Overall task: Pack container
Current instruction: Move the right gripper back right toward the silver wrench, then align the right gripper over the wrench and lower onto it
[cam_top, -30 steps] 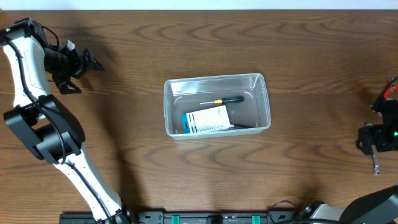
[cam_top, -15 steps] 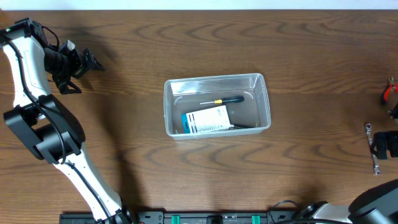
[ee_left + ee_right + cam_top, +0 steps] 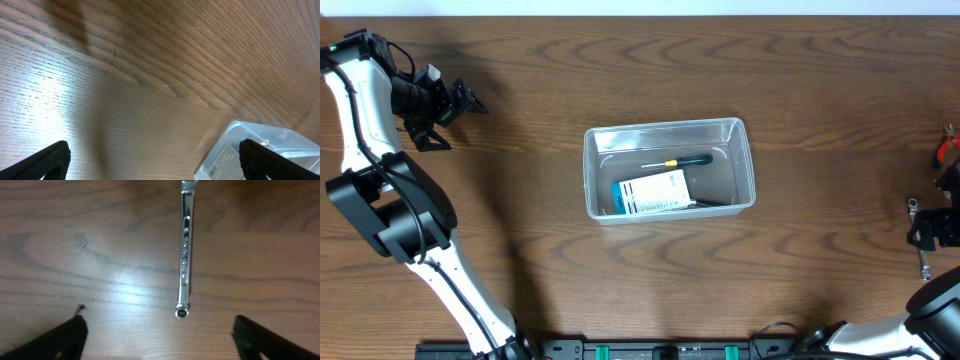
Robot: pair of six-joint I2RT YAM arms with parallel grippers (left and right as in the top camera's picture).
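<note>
The container (image 3: 748,165), a clear plastic tub, stands mid-table and holds a screwdriver (image 3: 678,160) with a black and yellow handle and a white and blue packet (image 3: 655,193). Its corner (image 3: 235,131) shows low right in the left wrist view. My left gripper (image 3: 468,101) hovers at the far left, open and empty (image 3: 157,162). At the right edge my right gripper (image 3: 924,234) hangs open over a silver wrench (image 3: 924,268). In the right wrist view the wrench (image 3: 185,250) lies flat on the wood just ahead of the wide-apart gripper (image 3: 160,337), untouched.
Red-handled pliers (image 3: 947,146) lie at the right edge, beyond the right arm. The left arm's white links (image 3: 380,180) run down the left side. Bare brown wood surrounds the tub.
The right arm slid out toward the right edge, then came back a little over the wrench. Left arm, tub and its contents have not moved.
</note>
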